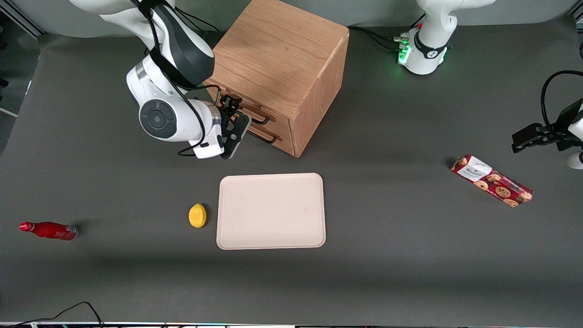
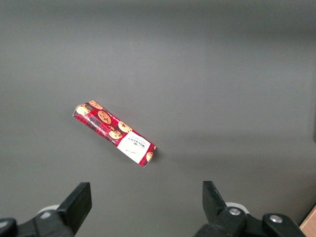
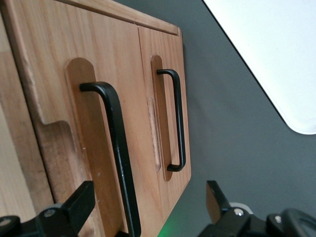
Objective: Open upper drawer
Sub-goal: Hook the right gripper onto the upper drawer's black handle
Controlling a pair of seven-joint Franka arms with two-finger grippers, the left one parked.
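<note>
step: approach | hand (image 1: 231, 119) released, at upper drawer (image 3: 74, 123) handle (image 3: 116, 148), not gripping | next: straddle bar, clench, pull

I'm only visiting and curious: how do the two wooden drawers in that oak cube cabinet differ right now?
The oak upper drawer has its long black bar handle between the right arm's open tool fingers; the lower drawer is untouched. The lower drawer's black handle lies farther from the tool. Both are oak, shut, with matching handles in rounded recesses.
</note>
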